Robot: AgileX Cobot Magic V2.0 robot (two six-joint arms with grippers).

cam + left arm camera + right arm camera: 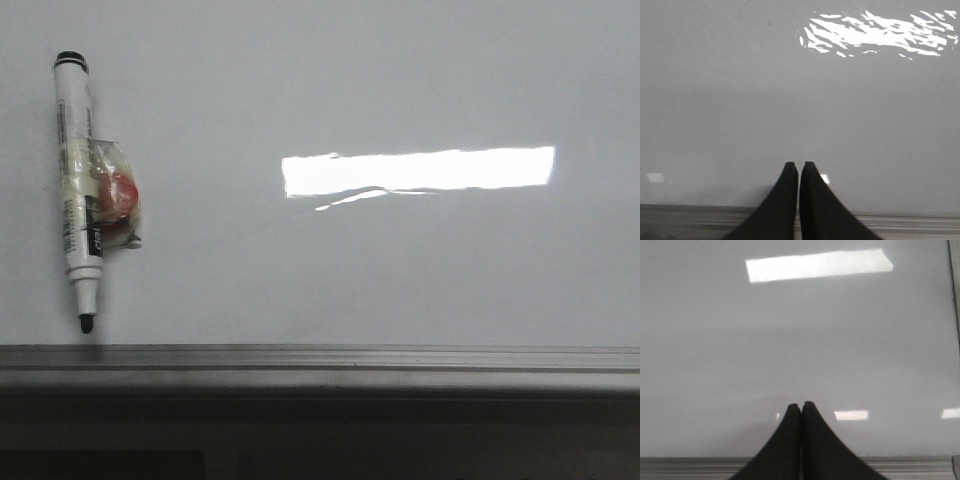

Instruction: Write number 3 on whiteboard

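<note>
Whiteboard (400, 270) holds a marker (78, 190) only in front view.

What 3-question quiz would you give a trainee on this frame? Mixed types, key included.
1. True or false: the number 3 is already drawn on the whiteboard.
2. Multiple choice: the marker lies A) in the left claw, B) in the right claw, C) on the board, uncapped, tip toward the metal rim.
3. Fill in: both claws are ____ and hold nothing.

Key: 1 false, no ink shows in any view. 2 C. 3 shut.
</note>
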